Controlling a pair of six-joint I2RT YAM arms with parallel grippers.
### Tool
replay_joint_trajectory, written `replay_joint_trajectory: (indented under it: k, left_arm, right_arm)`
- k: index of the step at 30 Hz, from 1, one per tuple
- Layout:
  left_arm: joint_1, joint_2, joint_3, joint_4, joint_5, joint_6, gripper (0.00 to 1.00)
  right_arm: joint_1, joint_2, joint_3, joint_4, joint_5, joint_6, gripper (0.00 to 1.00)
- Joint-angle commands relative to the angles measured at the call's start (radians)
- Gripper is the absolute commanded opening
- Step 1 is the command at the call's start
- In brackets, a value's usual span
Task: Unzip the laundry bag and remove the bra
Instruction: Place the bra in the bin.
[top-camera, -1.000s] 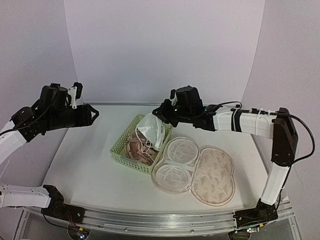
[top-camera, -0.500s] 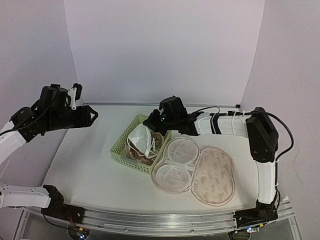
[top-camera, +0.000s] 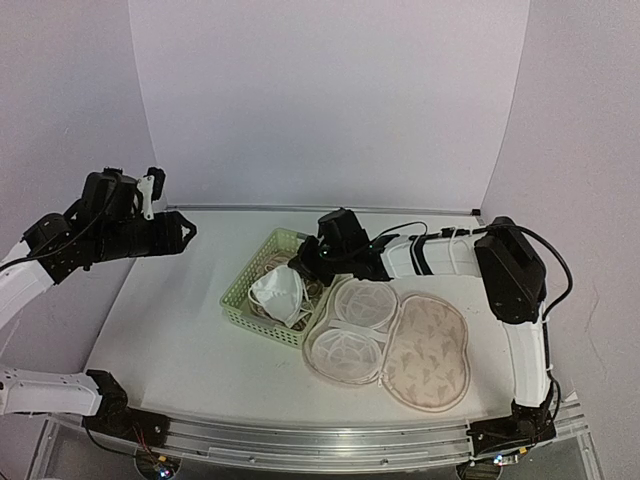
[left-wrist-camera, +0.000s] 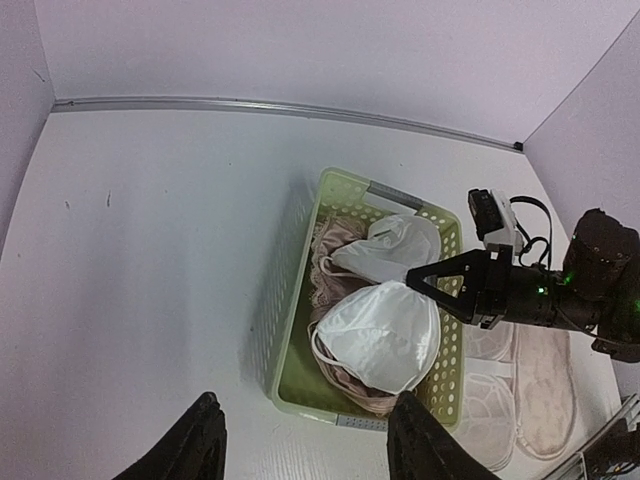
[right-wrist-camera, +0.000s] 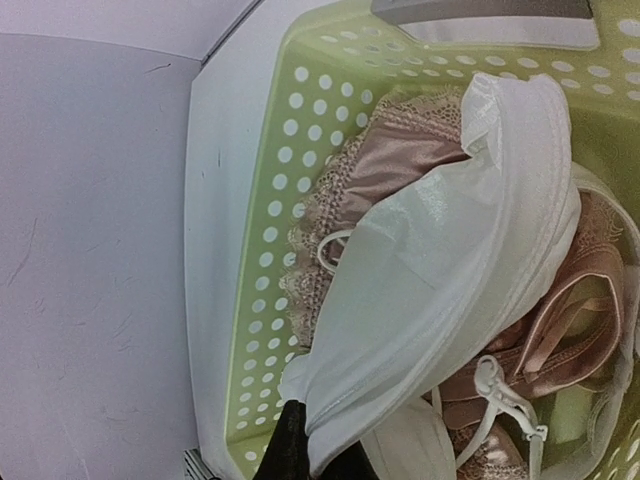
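Observation:
The laundry bag (top-camera: 432, 352) lies unzipped and spread flat on the table, its patterned half to the right and its two white mesh cups (top-camera: 352, 325) to the left. It also shows at the right edge of the left wrist view (left-wrist-camera: 545, 380). A white bra (top-camera: 278, 293) rests in the light green basket (top-camera: 238, 302). My right gripper (top-camera: 305, 262) is low over the basket and shut on an edge of the white bra (right-wrist-camera: 450, 270). My left gripper (top-camera: 186, 230) is open and empty, raised at the far left.
The basket (left-wrist-camera: 282, 300) also holds a pink lace bra (left-wrist-camera: 335, 250), seen under the white one in the right wrist view (right-wrist-camera: 400, 160). The basket stands touching the bag's left edge. A white backdrop wall rises behind the table.
My right gripper has moved left and down, carrying the white bra from above the basket's rim into the basket. The left arm has not moved.

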Motion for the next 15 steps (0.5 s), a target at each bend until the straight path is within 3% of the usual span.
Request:
replay_joint_trajectory:
  k: [1,6,15]
  left_arm:
    - [-0.004,0.021,-0.005,0.017,-0.008,0.011,0.55]
    - [-0.004,0.029,-0.010,0.028,0.005,0.011,0.55]
    - [-0.004,0.038,-0.015,0.041,0.012,0.007,0.56]
  right_arm:
    - [0.005,-0.001,-0.010,-0.021,0.002,-0.015,0.11]
    - [0.006,-0.014,-0.007,-0.104,0.013,-0.047,0.33]
    - [0.006,-0.112,-0.039,-0.216,0.072,-0.107,0.45]
